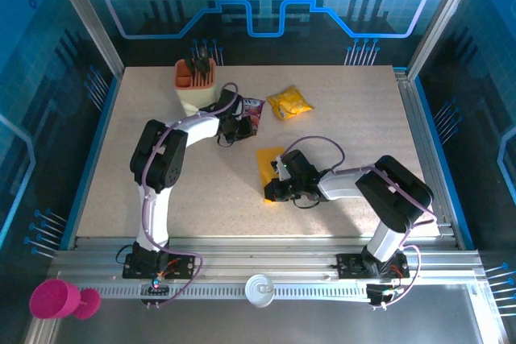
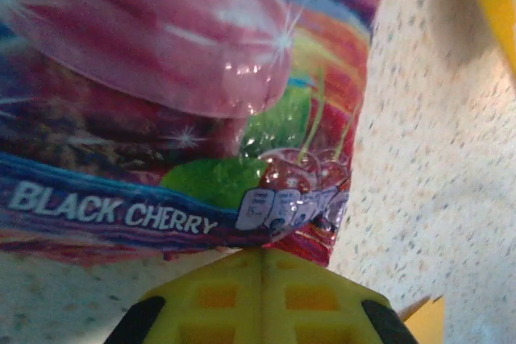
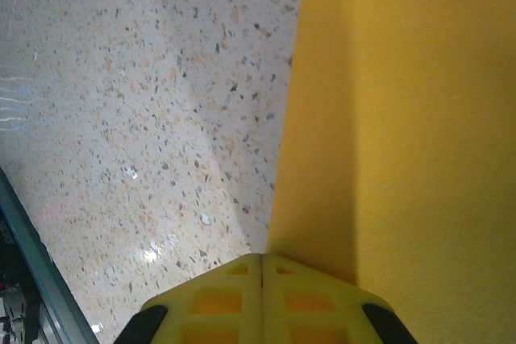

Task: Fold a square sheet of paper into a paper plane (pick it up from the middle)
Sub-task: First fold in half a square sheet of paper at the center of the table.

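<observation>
The square sheet of paper [image 1: 268, 162] lies flat on the speckled table, orange-yellow, just right of centre. In the right wrist view the paper [image 3: 403, 118] takes up the right half. My right gripper [image 3: 262, 257] is shut, its tips down at the sheet's left edge; in the top view the right gripper [image 1: 275, 190] sits over the sheet's near end. My left gripper [image 2: 262, 250] is shut too, with its tips against the lower edge of a purple printed packet [image 2: 185, 94]. From above, the left gripper [image 1: 235, 127] is just left of that packet [image 1: 253, 112].
A crinkled yellow snack packet [image 1: 289, 102] lies beyond the sheet. A beige holder [image 1: 196, 84] with dark tools stands at the back left. Metal rails [image 1: 258, 262] run along the near side, with a pink cup [image 1: 56, 300] and a white lid [image 1: 260, 288] on them.
</observation>
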`<action>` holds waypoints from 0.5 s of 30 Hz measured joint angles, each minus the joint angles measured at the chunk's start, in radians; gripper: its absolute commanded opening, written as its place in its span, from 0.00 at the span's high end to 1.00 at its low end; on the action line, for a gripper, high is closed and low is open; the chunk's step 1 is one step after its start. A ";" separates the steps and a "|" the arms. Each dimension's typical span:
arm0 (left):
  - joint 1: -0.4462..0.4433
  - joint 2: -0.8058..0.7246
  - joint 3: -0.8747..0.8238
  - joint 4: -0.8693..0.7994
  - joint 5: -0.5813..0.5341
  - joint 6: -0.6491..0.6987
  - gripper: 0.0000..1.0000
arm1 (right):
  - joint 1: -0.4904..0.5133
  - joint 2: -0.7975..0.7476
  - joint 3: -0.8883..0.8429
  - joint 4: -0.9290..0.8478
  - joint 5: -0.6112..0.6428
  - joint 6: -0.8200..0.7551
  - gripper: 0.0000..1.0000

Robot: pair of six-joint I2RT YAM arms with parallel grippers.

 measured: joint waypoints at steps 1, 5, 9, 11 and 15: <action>0.003 0.000 0.016 -0.004 -0.003 0.006 1.00 | 0.002 -0.003 0.008 -0.022 0.003 0.000 1.00; -0.006 -0.037 0.019 -0.011 -0.010 0.018 1.00 | 0.004 -0.018 0.061 -0.150 0.021 -0.006 0.96; -0.041 -0.151 -0.064 -0.004 -0.010 0.032 1.00 | 0.003 -0.072 0.137 -0.290 0.048 -0.025 0.80; -0.074 -0.232 -0.137 0.003 -0.010 0.032 1.00 | -0.002 -0.123 0.174 -0.333 0.057 -0.040 0.68; -0.148 -0.354 -0.271 0.037 -0.010 0.032 0.98 | -0.042 -0.237 0.221 -0.411 0.086 -0.064 0.36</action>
